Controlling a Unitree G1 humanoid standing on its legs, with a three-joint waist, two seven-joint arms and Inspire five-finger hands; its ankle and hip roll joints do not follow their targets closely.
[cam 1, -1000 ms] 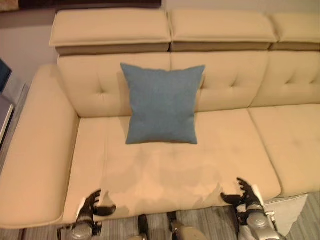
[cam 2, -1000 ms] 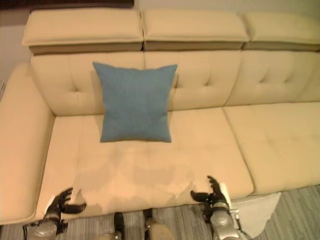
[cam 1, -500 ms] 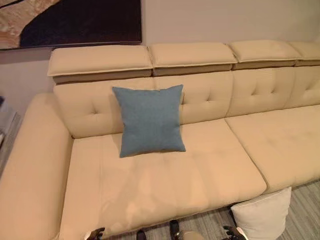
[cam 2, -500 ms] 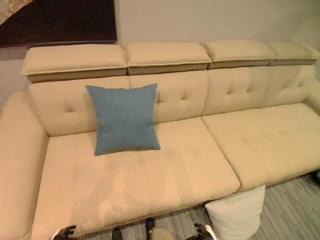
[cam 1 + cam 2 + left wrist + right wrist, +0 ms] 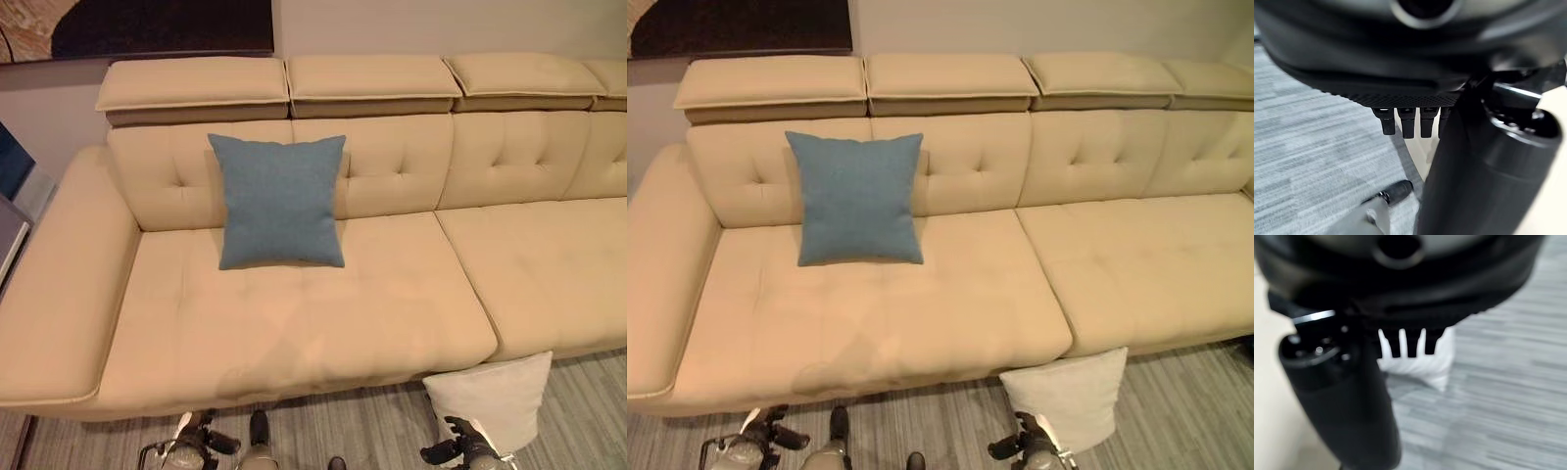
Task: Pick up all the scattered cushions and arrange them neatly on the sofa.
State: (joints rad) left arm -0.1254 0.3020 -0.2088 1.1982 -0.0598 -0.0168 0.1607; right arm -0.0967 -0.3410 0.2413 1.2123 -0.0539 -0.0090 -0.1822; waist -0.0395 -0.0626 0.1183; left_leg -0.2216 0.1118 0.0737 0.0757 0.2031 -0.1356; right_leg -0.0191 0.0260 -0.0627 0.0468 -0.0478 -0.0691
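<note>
The left hand (image 5: 196,446) hangs low over the grey floor (image 5: 362,426), short of the sofa's (image 5: 294,323) front edge, its fingers (image 5: 1400,122) relaxed and holding nothing. Beyond those fingers and a little to their right, one blue cushion (image 5: 279,201) stands upright on the seat, leaning against the backrest — well apart from both hands. Bare seat spreads on either side of it, wider to the right. One white cushion (image 5: 495,397) lies on the floor against the sofa's front edge, just beyond the right hand (image 5: 460,452) — near its fingers (image 5: 1408,345) but not touching them. Those fingers are loose and empty too. Two cushions in clear view: one blue, one white.
</note>
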